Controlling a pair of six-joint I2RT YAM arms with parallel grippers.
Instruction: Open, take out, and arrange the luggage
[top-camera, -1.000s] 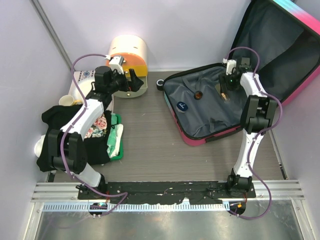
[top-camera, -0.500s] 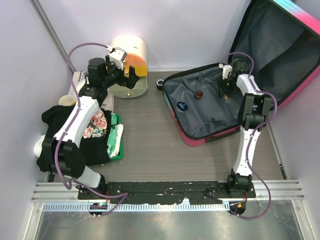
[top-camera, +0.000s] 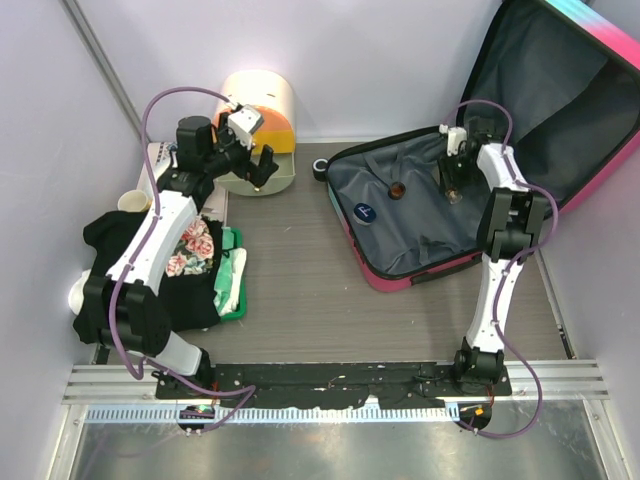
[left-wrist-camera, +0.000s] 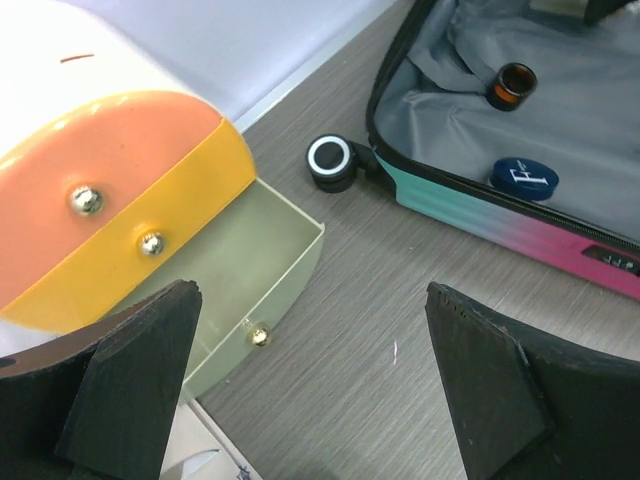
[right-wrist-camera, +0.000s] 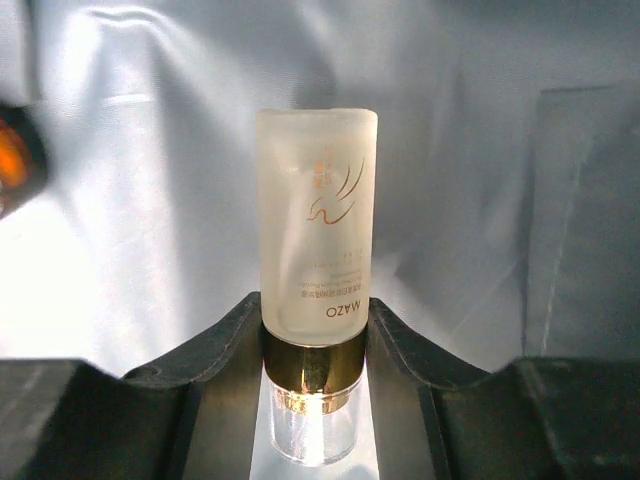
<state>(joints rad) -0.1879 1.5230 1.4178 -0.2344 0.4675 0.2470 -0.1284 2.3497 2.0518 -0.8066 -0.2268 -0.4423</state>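
Over the last second our right pincer (top-camera: 453, 188) has narrowed its jaws while staying almost in place over the rear of the luggage (top-camera: 395, 281). In the wrist view they now sit against both sides of the frosted bottle (right-wrist-camera: 318, 220), at its gold collar. We read that as a grip on the bottle, though the fingers hide the contact itself, so we cannot say how firm it is.

The luggage lies open on the right of the counter (top-camera: 300, 300), with its lid leaning back against the wall and its dark lining exposed. The bottle is not yet lifted out. A small amber jar (top-camera: 397, 189) and a blue round cap (top-camera: 365, 211) lie further left in the same shell, untouched.

Our left arm has risen a little and turned its wrist. The left pincer (left-wrist-camera: 315, 375) is spread as wide as before and holds nothing. It hangs just in front of the round cream-and-orange box (top-camera: 258, 105), whose pale drawer (left-wrist-camera: 250, 260) stands pulled out.

For the task, this means the opening is done and taking out is under way. The bottle looks to be the next item to leave, and the open drawer seems a likely place to arrange it.
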